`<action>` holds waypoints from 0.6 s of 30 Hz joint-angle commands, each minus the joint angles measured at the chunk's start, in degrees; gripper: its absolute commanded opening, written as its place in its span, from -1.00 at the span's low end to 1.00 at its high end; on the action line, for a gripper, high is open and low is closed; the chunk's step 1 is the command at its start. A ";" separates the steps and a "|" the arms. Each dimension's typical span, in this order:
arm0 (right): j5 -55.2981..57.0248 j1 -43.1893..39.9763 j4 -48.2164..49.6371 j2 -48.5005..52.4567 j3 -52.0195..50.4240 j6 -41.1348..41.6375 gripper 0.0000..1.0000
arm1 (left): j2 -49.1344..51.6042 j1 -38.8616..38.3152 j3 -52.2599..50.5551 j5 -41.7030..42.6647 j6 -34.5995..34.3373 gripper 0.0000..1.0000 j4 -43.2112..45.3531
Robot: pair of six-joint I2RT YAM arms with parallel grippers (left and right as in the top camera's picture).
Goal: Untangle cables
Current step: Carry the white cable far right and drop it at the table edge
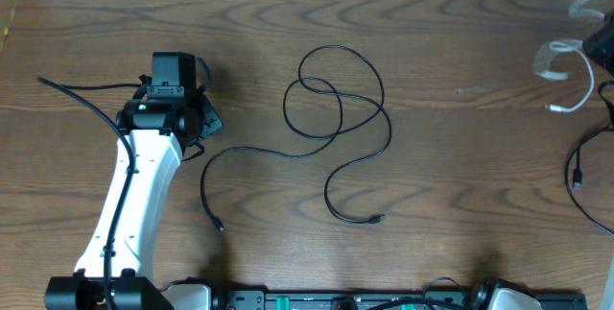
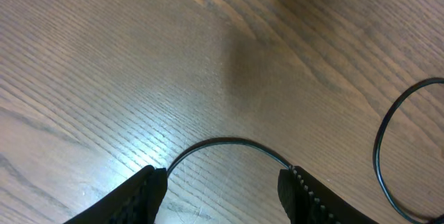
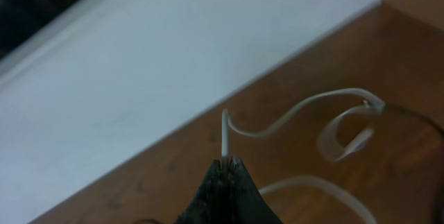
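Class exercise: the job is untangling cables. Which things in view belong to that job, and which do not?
Belong: looped black cable; white cable, in the right tool; second black cable at the right edge.
Not part: left arm's own black wire; wooden table.

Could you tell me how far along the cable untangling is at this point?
Done: the white cable sits at the far right, apart from the long black cable. In hand: the right gripper is shut on the white cable's end; the open left gripper hovers well above the black one. Left: its loops mid-table cross over themselves.
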 commanded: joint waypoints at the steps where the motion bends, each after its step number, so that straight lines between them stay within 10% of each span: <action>1: 1.95 0.74 -3.80 1.31 0.02 0.57 -0.98 | -0.37 0.17 1.36 -0.09 -0.76 0.15 0.02; 18: 18.71 -0.98 -5.33 8.37 0.00 -1.16 -0.98 | -0.37 0.17 1.36 -0.09 -0.74 0.15 -0.22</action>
